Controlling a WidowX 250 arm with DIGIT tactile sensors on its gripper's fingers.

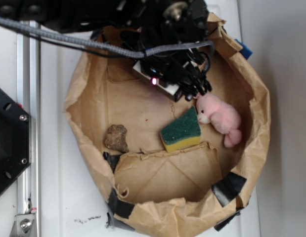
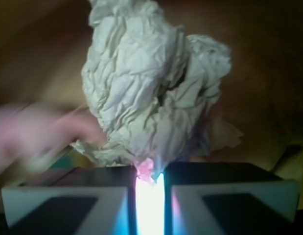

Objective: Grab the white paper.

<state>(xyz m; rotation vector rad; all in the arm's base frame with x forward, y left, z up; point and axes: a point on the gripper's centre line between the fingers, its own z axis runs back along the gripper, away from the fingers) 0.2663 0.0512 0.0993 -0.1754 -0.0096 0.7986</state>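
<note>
Crumpled white paper [image 2: 151, 93] fills the wrist view, its lower edge pinched between the two pads of the hand [image 2: 150, 178], which sit almost together with only a bright sliver of light between them. The grab looks made; whether the wad is lifted clear cannot be told. From the exterior view the arm [image 1: 167, 44] hangs over a brown paper bag [image 1: 93, 98] on the bench, hiding the paper. A sponge [image 1: 181, 131], pink plush toy [image 1: 219, 118] and brown lump [image 1: 116, 138] lie inside.
</note>
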